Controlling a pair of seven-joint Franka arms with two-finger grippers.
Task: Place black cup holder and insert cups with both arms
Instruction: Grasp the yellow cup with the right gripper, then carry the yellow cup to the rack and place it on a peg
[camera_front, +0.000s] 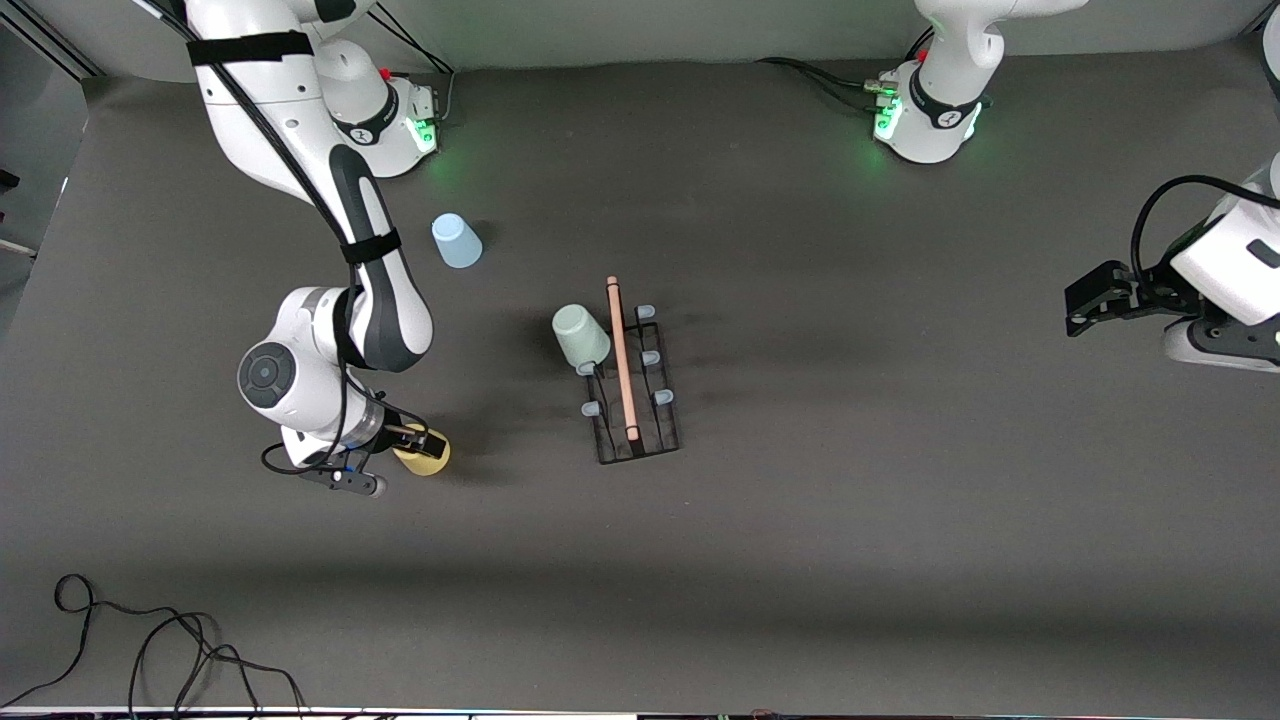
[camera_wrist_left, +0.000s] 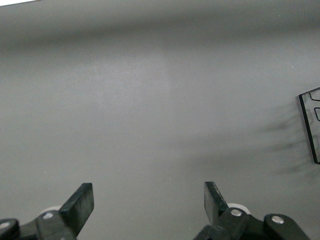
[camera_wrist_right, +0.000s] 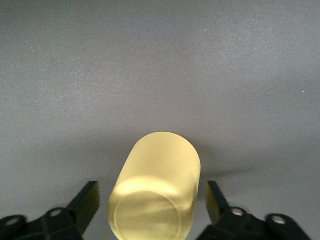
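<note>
Looking down the right pincer (camera_wrist_right: 150, 202), I see its fingers spread open around the upside-down yellow cup (camera_wrist_right: 155, 192), not squeezing it yet; the left pincer (camera_wrist_left: 148, 202) waits open, well apart from the black cup holder (camera_front: 632, 385) mid-table.
</note>
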